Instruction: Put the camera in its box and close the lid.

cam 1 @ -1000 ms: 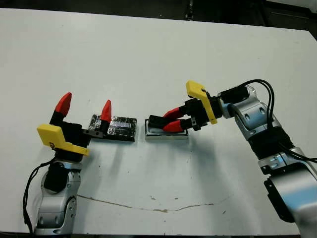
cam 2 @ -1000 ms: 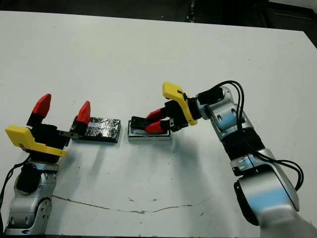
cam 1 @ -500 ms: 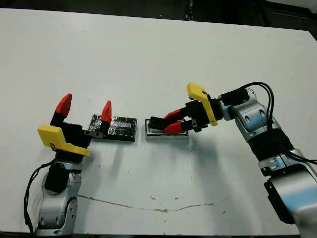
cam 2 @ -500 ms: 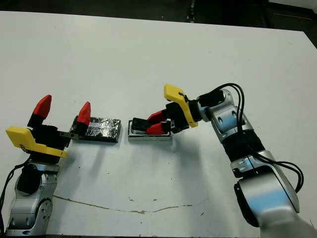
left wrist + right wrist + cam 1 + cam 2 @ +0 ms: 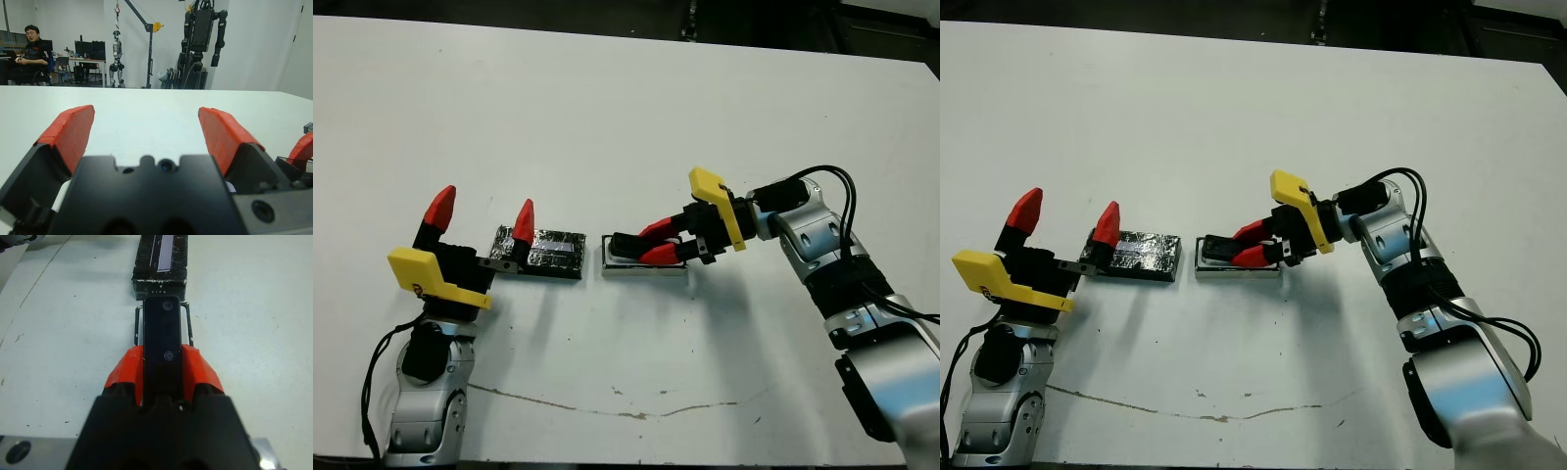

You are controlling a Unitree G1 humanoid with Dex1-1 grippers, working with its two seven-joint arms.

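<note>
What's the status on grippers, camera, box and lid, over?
Right gripper shut on slim black camera bar, held over white-walled box. Left gripper open, beside glossy black lid lying on table. Nothing in the way.

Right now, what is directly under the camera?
The box lies under the camera, which the right gripper holds between its fingers. The box's hollow is mostly covered, so its contents cannot be seen.

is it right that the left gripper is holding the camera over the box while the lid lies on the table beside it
Not quite: the right gripper holds the camera, not the left. The right wrist view shows its fingers clamped on the camera above the box. The left gripper is open, holding nothing. The lid does lie on the table beside the box.
</note>
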